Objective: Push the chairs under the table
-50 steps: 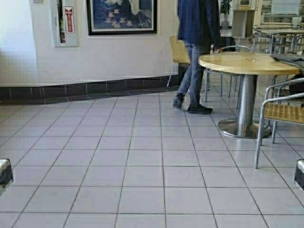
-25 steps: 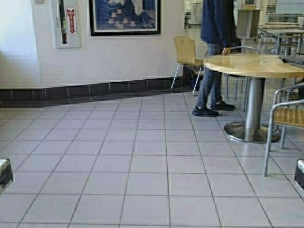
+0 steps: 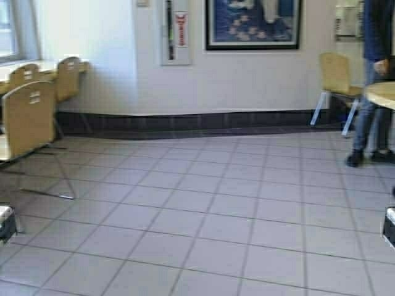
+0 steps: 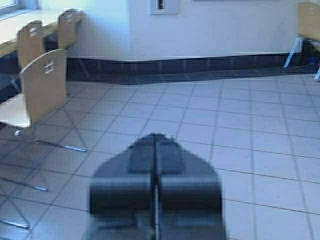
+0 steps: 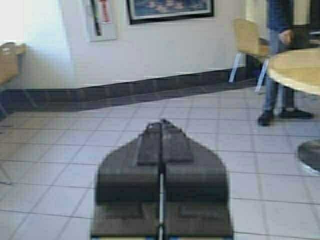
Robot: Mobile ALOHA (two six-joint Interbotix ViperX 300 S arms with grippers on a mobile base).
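Observation:
Three light-brown plywood chairs stand at the far left along the long pale table (image 3: 47, 66). The nearest chair (image 3: 28, 117) is pulled out onto the tiles, its back toward me. Two more chairs (image 3: 68, 77) sit closer to the table. They also show in the left wrist view: the nearest chair (image 4: 45, 85), the table (image 4: 6, 40). My left gripper (image 4: 156, 137) is shut and empty over bare floor, right of the nearest chair. My right gripper (image 5: 161, 124) is shut and empty, far from the chairs. Both arms show low at the high view's side edges.
A person (image 3: 373, 80) stands at the back right beside a round wooden table (image 3: 382, 94). Another plywood chair (image 3: 336, 74) stands by the wall there. The wall with a dark baseboard (image 3: 203, 120) runs across the back. Grey tiled floor (image 3: 210, 209) lies ahead.
The robot has turned left: the whole scene has shifted right. The plywood chairs and long table have come into view at the left; the round table has slid to the right edge and the wicker chair off right.

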